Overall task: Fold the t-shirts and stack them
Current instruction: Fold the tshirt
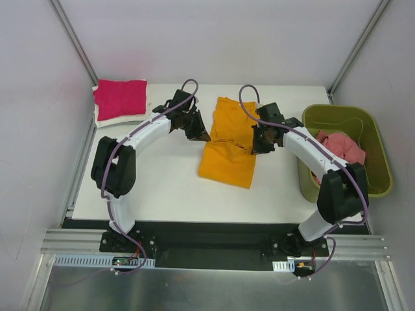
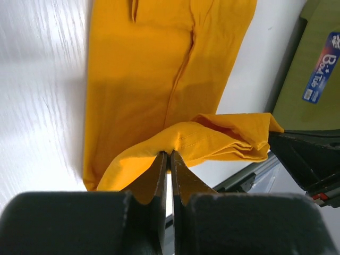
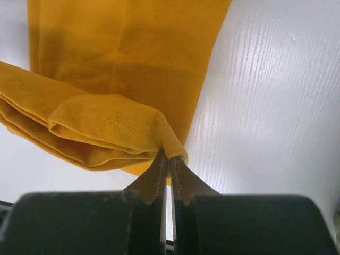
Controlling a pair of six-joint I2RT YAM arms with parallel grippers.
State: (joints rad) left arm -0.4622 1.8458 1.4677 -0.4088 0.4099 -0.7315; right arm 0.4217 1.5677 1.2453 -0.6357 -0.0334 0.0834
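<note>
Blue sticker [image 2: 321, 66] on olive bin [image 2: 304, 85] reads "Book Tub", legible in the left wrist view only. Orange-yellow t-shirt [image 1: 228, 146] lies mid-table [image 1: 162, 188]. Left gripper [image 2: 169, 159] and right gripper [image 3: 169, 159] are each clamped on its lifted hem. Magenta t-shirt [image 1: 120, 98] sits folded atop white t-shirt [image 1: 104, 120] at the far-left corner. Salmon-pink t-shirt [image 1: 343, 148] is in the bin.

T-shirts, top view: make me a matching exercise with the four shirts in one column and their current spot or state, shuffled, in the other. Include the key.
Column 1
1. orange-yellow t-shirt
2. magenta t-shirt
3. white t-shirt
4. salmon-pink t-shirt

Column 2
A. crumpled in the olive-green bin
B. bottom of the stack, far left corner
C. pinched by the left gripper and the right gripper, one end lifted
D. folded, lying on top of the white one

Pairs: 1-C, 2-D, 3-B, 4-A
</note>
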